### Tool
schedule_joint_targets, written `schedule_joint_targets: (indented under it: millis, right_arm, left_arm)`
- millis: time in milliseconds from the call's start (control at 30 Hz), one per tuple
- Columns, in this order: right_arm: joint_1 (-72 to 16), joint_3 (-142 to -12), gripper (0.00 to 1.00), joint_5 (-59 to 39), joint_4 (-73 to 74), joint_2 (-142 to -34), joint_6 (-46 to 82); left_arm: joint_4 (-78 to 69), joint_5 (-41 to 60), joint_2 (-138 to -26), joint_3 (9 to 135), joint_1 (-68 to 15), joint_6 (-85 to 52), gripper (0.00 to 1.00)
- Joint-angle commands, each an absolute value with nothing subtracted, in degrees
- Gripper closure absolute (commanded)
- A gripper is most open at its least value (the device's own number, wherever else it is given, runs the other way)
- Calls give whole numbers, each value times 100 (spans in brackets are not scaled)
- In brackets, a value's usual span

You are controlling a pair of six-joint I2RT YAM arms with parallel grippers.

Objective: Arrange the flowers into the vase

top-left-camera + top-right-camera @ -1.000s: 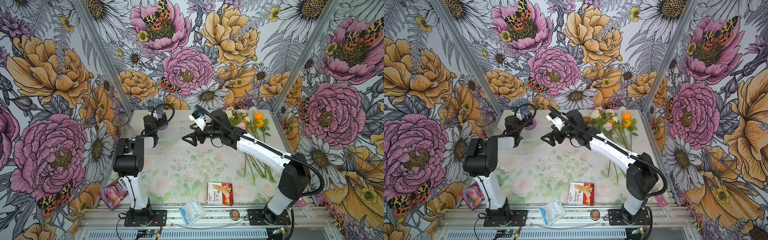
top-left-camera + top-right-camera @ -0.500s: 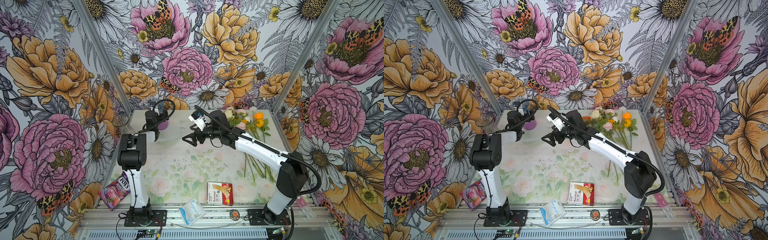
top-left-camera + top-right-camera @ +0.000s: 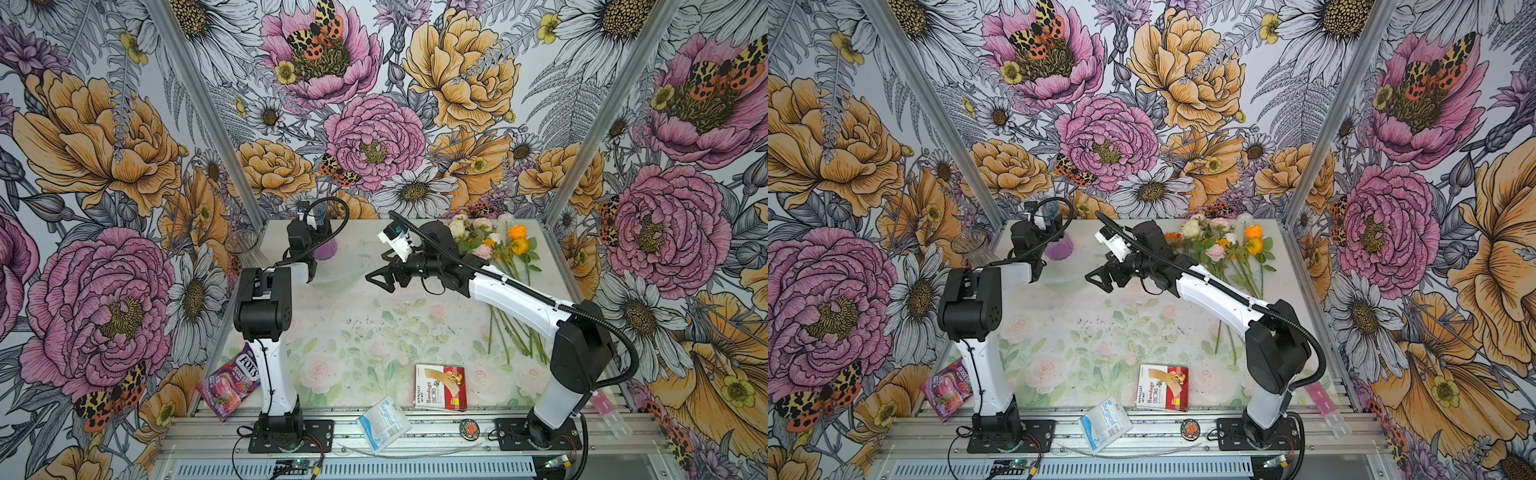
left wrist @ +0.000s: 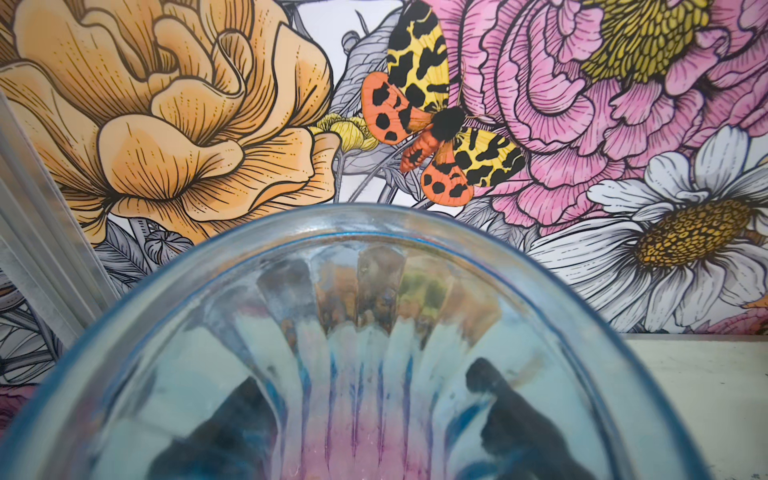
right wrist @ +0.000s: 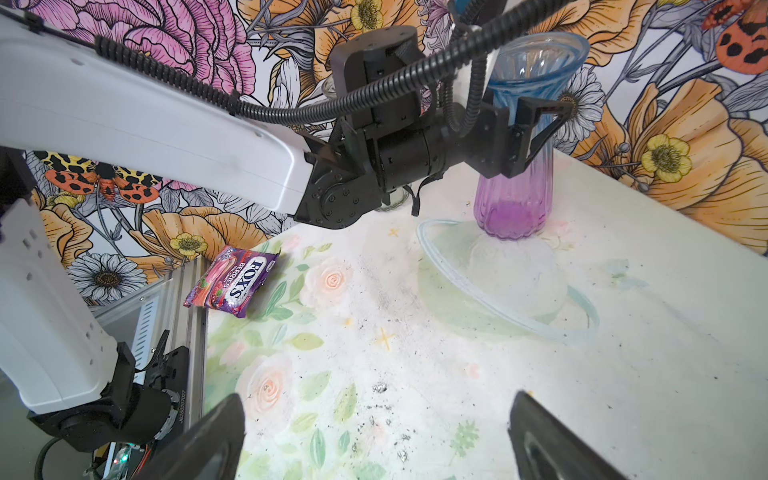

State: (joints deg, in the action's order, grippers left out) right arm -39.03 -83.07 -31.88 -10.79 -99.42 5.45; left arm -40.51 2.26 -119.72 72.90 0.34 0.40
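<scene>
Evidently no stem is in glass so far. Nearest the front rail, well short of both grippers, a bandage box (image 3: 440, 386), a surgical pack (image 3: 384, 419) and a bag of sweets (image 3: 228, 384) lie unused. Further in, the right gripper (image 3: 380, 280) hangs above the tabletop (image 3: 353, 332), jaws spread wide and nothing between them. The flowers (image 3: 490, 245), pink, orange and cream, lie heaped on the tabletop behind that gripper and alongside its arm, well apart from the left gripper (image 5: 540, 112). Farther back, the left gripper has one jaw on each side of the narrow neck of the blue-and-purple vase (image 5: 515, 199); whether it presses the glass cannot be told. The step in hand appears to be securing the vase, and the next move likely calls for a firm, level hold while the right gripper fetches a stem. The vase stands upright and looks empty. A clear dish (image 5: 511, 270), below the left gripper and just beside the vase's foot, holds nothing visible. A second vase of clear glass (image 3: 243, 249), off to the left gripper's side near the corner, shows no stems.
</scene>
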Motion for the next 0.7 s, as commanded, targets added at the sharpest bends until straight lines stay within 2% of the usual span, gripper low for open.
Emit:
schedule_joint_targets:
  millis: [0, 100, 133, 200, 467, 667]
  right_arm:
    - [-3870, -8306, 1, -3326, -914, -10030, 510]
    - [-3867, -8306, 1, -3331, -914, -10029, 493]
    - [-3869, -8310, 1, -3323, -914, -10031, 499]
    - [-3866, -8306, 1, -3316, -914, -10044, 506]
    - [-3866, -8306, 1, -3344, -913, -10045, 518]
    - [-3834, -8289, 0, -3222, -920, -9953, 605]
  left_arm:
    - [-4521, 490, -12073, 7167, 114, 43, 22]
    - [-4625, 704, -12109, 7149, 191, -21, 31]
    - [-4797, 884, -12140, 7115, 230, -41, 38]
    - [-5197, 1092, -12197, 7013, 304, -217, 44]
    - [-5593, 1342, -12146, 6804, 422, -514, 50]
    - [-5526, 1399, -11590, 6520, 333, -384, 59]
